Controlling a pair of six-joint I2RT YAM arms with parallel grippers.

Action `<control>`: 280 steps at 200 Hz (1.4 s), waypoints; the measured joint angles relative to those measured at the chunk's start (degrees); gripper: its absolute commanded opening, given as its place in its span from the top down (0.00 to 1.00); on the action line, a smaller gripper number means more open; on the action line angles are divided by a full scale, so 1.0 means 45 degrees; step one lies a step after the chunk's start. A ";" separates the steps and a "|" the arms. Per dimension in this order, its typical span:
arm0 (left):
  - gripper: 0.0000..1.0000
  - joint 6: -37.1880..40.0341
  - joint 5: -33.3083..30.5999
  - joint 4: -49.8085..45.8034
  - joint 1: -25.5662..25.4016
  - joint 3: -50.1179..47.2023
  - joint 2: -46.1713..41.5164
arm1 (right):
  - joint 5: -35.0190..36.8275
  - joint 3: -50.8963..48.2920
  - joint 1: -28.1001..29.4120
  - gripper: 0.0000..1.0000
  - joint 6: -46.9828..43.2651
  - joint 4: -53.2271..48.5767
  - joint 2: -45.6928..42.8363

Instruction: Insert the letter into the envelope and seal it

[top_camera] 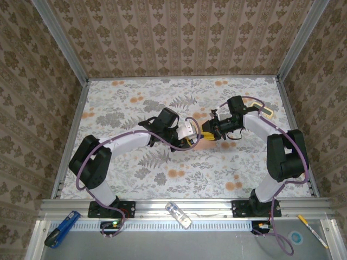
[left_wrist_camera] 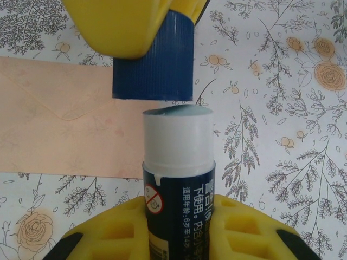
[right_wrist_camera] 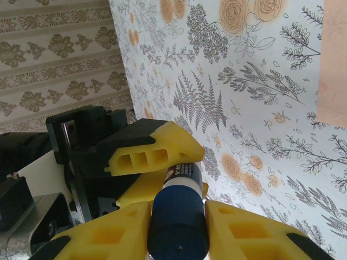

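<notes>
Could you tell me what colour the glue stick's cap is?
The cap is dark blue; see left wrist view.

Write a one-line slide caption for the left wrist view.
Left gripper holds a navy-labelled white glue stick, its ribbed blue cap held clear by the right gripper, above a salmon-pink paper envelope.

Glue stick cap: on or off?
Off. The left wrist view shows a gap between the blue cap and the glue stick with its white neck; right fingers hold the cap, left fingers the tube.
</notes>
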 measured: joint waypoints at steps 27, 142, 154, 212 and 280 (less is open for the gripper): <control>1.00 0.0000 0.0024 -0.0005 0.0000 0.0000 0.0049 | 0.0000 0.0000 0.0107 0.69 0.0000 0.0005 -0.0005; 1.00 0.0049 0.0024 -0.0087 0.0005 0.0097 0.0073 | 0.0117 0.0015 0.0160 0.69 -0.0597 -0.0806 0.0000; 1.00 0.0049 0.0024 -0.0097 0.0005 0.0107 0.0078 | 0.0136 0.0024 0.0160 0.69 -0.0646 -0.0811 0.0000; 1.00 0.0049 0.0083 -0.0194 0.0005 0.0189 0.0253 | 0.0364 0.0024 0.0262 0.69 -0.0364 -0.0627 0.0000; 1.00 0.0039 0.0121 -0.0185 0.0005 0.0189 0.0253 | 0.0505 0.0126 0.0646 0.69 0.0083 -0.0287 0.0287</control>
